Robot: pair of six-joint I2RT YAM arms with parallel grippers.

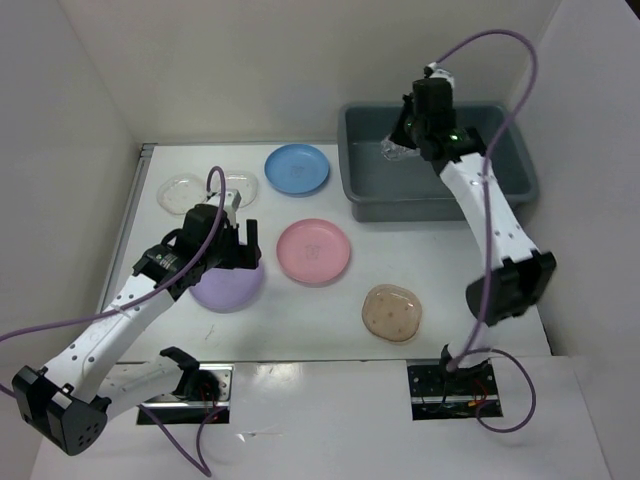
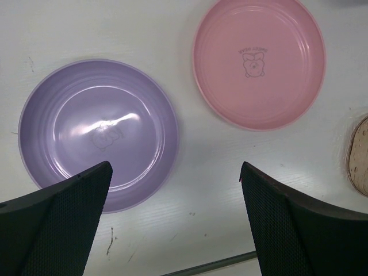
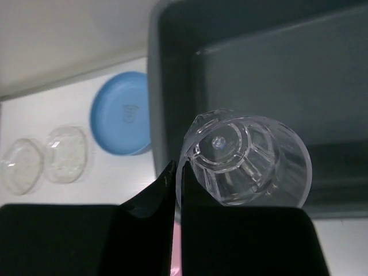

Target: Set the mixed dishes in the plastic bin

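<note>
Close by, the left gripper (image 2: 175,172) hung wide open and empty over the right edge of the purple plate (image 2: 98,132), and the pink plate (image 2: 259,63) lay just past it. Farther back, the right gripper (image 3: 175,172) pinched a clear cup (image 3: 247,161) by its rim. The grey bin (image 3: 322,75) sat right underneath the cup.

Our left gripper (image 2: 175,172) hangs near-left, jaws wide; our right gripper (image 3: 177,175), stretched far back, pinches a clear cup (image 3: 247,158).
</note>
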